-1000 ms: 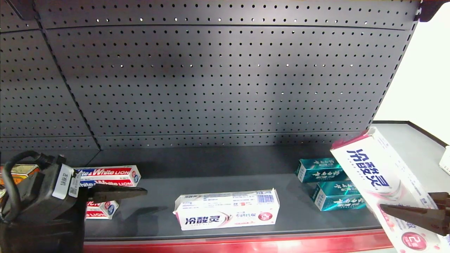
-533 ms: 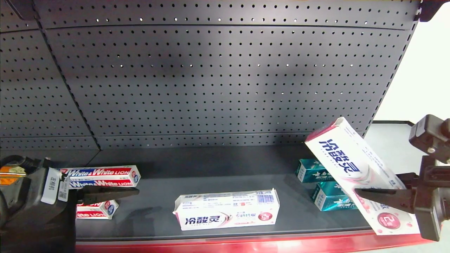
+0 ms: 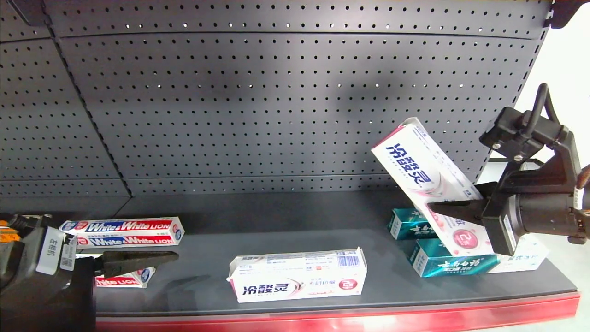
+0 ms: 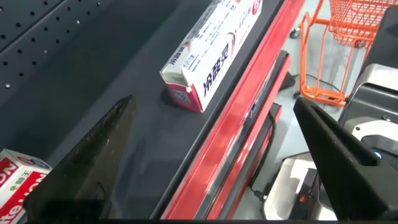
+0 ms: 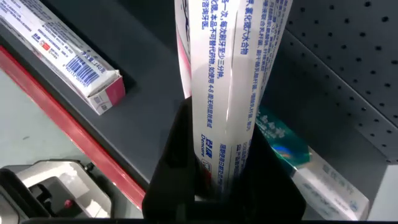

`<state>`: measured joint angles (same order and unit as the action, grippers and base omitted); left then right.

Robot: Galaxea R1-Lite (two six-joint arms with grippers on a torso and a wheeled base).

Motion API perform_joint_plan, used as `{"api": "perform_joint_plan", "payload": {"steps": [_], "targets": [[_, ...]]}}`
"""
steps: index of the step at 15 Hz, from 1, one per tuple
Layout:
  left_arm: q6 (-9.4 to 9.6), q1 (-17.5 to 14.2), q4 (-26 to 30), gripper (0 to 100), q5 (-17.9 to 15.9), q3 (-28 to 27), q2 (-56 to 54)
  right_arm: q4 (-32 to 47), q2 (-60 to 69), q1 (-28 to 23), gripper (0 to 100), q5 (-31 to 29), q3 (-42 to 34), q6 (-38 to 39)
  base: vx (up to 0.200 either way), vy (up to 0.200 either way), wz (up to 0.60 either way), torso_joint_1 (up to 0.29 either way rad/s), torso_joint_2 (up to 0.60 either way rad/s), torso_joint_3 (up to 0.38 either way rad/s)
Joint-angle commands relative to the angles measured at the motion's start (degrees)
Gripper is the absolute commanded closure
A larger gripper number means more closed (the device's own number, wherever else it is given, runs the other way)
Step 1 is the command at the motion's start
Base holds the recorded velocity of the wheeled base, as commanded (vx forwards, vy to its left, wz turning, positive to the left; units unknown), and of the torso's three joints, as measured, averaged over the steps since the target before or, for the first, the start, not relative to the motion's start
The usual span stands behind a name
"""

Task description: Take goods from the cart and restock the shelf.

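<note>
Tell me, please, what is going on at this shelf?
The right gripper holds a white toothpaste box, tilted, above the green boxes at the right end of the shelf. The left gripper hangs open at the left end, near the red-and-white boxes. A second white box lies flat at the front middle.

A white-and-pink toothpaste box [image 3: 417,168] hangs tilted above the right end of the shelf [image 3: 286,216], clamped in the right pincer [image 3: 438,208], its upper end leaning toward the shelf's middle. A matching box [image 3: 298,275] lies flat at the shelf's front middle. Two teal boxes [image 3: 449,266] lie at its right end, red-and-white boxes [image 3: 124,232] at its left.
</note>
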<state>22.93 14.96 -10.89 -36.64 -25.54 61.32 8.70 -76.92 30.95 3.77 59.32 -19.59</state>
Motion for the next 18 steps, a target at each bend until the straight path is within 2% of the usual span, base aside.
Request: {"api": "perform_joint_plan", "payload": {"steps": [1, 3, 6, 9, 15, 18], "targets": [[0.01, 0.1, 0.0, 0, 0.0, 0.3, 0.1, 0.0, -0.8, 0.3, 100, -0.1, 0.0, 0.0, 0.000, 0.000, 0.00, 0.000, 0.00, 0.000], [-0.08, 1.5, 0.0, 0, 0.0, 0.5, 0.1, -0.1, -0.6, 0.4, 100, -1.0, -0.2, 0.0, 0.000, 0.000, 0.00, 0.000, 0.00, 0.000], [-0.08, 1.6, 0.0, 0, 0.0, 0.6, 0.1, 0.0, -0.6, 0.5, 100, -3.0, -0.3, 0.0, 0.000, 0.000, 0.00, 0.000, 0.00, 0.000], [-0.08, 1.6, 0.0, 0, 0.0, 0.9, 0.1, -0.1, -0.5, 0.5, 100, -3.2, -0.8, 0.1, 0.000, 0.000, 0.60, 0.004, 0.00, 0.002], [-0.08, 1.6, 0.1, 0, 0.0, 1.0, 0.1, 0.0, -0.1, 0.2, 100, -2.7, -1.0, 0.1, 0.000, 0.000, 0.00, 0.000, 0.00, 0.000], [-0.08, 1.7, 0.0, 0, 0.0, 3.2, -0.1, 0.3, -0.1, 0.2, 100, -2.7, -0.9, 0.0, 0.000, 0.000, 0.00, 0.000, 0.00, 0.000]]}}
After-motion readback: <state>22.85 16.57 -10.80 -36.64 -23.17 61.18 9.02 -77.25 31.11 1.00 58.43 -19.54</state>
